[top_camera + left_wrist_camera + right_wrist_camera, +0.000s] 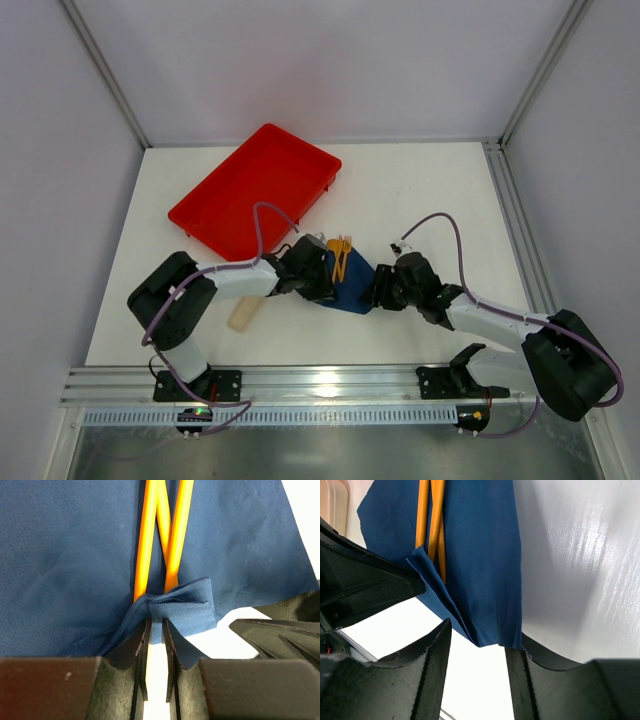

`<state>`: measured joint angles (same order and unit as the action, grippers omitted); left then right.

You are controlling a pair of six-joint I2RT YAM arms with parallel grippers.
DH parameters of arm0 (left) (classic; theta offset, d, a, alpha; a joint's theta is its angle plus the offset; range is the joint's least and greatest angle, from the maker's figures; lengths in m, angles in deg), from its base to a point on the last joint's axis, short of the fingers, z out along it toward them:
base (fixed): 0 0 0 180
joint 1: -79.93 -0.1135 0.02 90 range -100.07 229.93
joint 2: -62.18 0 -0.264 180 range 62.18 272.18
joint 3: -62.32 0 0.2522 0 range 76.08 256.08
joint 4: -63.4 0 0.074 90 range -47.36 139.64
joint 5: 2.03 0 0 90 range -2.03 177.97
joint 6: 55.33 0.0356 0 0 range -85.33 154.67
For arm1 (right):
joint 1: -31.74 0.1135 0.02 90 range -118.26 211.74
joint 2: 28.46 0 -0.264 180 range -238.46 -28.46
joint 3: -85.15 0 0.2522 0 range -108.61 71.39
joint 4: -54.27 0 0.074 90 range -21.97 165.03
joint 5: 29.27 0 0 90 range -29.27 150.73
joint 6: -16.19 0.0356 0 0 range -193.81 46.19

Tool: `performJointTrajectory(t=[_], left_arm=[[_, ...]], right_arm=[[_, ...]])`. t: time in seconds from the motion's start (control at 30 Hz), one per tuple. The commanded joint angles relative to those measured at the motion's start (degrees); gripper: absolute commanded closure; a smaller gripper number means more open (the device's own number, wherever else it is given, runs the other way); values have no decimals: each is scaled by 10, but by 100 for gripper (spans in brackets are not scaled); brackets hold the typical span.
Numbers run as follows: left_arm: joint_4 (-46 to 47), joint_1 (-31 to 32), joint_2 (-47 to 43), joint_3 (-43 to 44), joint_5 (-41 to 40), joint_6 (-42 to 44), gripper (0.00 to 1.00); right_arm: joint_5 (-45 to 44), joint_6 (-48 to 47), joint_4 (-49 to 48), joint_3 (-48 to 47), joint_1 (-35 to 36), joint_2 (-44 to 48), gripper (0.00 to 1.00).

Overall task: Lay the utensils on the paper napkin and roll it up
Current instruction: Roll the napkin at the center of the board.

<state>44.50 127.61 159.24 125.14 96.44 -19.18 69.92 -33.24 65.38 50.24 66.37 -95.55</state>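
Observation:
The dark blue paper napkin (355,283) lies on the white table between my two grippers. The orange utensils (341,252) rest on it, their heads sticking past its far edge. In the left wrist view the utensils (156,540) run up the napkin (65,565), and a near edge is folded over their handle ends. My left gripper (156,623) is shut on that fold. My right gripper (482,635) stands open, with the napkin's (480,555) near corner hanging between its fingertips and touching the right finger (522,680). The utensils (432,525) show beside the raised fold.
A red tray (255,190) sits tilted at the back left of the table. A pale beige flat strip (243,313) lies near the left arm. The two grippers (325,283) (383,291) are close together, and the left one (365,590) fills the left of the right wrist view.

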Motion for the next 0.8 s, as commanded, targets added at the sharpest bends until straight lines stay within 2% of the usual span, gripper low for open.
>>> performJointTrajectory(t=[0.0, 0.03, 0.13, 0.23, 0.57, 0.77], left_arm=[[-8, 7, 3, 28, -9, -6, 82], [-8, 7, 1, 30, -7, -6, 80], [-8, 9, -5, 38, 1, -9, 80], [-6, 14, -10, 41, 6, -12, 79], [43, 14, 20, 46, 37, -19, 80], [48, 14, 45, 51, 37, -21, 80]], right_arm=[[4, -9, -11, 1, -1, 10, 53], [2, -9, -9, 0, 0, 8, 58], [-4, -7, -3, -2, -1, 12, 64], [-12, -8, 3, -1, -1, 18, 65], [-25, -5, 14, 2, -1, 37, 77], [-19, 4, 13, -1, -1, 51, 92]])
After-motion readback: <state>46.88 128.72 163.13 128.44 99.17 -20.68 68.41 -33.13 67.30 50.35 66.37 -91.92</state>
